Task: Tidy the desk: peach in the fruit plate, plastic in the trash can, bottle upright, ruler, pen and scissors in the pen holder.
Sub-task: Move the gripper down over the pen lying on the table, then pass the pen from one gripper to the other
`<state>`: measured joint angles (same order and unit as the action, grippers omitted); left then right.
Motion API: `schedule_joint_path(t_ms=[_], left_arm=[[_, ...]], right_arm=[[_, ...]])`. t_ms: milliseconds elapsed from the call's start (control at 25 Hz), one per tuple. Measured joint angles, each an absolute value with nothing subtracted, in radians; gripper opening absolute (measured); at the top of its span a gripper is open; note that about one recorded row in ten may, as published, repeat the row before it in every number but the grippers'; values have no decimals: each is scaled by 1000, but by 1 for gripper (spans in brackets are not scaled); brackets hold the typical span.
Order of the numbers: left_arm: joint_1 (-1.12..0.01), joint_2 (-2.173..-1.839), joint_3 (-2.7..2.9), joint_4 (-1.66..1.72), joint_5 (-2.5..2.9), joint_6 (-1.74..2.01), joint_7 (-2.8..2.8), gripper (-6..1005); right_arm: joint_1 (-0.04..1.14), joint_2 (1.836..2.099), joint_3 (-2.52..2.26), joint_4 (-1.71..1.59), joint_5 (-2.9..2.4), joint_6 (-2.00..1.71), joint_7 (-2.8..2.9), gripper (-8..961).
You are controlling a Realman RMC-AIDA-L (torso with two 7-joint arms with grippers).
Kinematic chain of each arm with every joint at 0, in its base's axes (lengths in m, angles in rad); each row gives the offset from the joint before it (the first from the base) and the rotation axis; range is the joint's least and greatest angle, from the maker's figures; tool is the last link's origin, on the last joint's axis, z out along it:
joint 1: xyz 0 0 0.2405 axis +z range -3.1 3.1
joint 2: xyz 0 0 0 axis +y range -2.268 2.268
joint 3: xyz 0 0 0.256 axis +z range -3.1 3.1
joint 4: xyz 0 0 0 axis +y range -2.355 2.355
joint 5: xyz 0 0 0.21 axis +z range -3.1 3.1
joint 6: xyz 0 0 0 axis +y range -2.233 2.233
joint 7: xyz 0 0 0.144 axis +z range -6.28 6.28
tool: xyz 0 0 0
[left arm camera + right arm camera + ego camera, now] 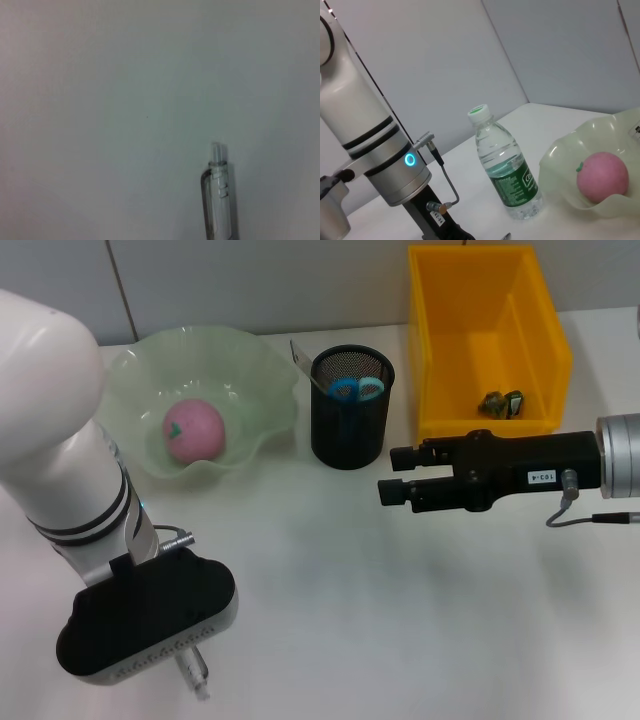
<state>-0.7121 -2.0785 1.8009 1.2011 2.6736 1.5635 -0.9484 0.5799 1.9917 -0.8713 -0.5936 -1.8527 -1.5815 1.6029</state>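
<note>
1. Worktop (pixel 330 570): smooth, matt white.
2. Pen (pixel 218 200): clear, glossy plastic.
3. Plate (pixel 262 380): translucent green with a wavy rim and soft sheen.
4. Peach (pixel 194 430): matt pink skin.
5. Holder (pixel 350 425): black mesh.
6. Bin (pixel 540 340): smooth yellow plastic.
7. Bottle (pixel 506 172): clear plastic, glossy, green label.
8. Right gripper (pixel 395 475): matt black.

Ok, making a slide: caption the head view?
Peach in fruit plate, scissors in pen holder, left gripper over pen.
</note>
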Motion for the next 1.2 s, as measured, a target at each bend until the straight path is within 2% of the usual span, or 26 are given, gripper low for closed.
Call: schedule_joint_path(t_ms=[840,920,1200], left_arm=[[-716,-2079,1808,1201,2663,1571,-943,283],[-717,-2079,1808,1203,2662,1572,-943,173],[-722,-2079,1812,1201,2660,1574,-949,145]], right_arm=[[577,1996,-871,-595,-1853,-1583,1601,697],[577,1995,-871,-595,-1853,-1583,1601,697],[580,1992,-875,-596,-1855,-1585,1601,697]])
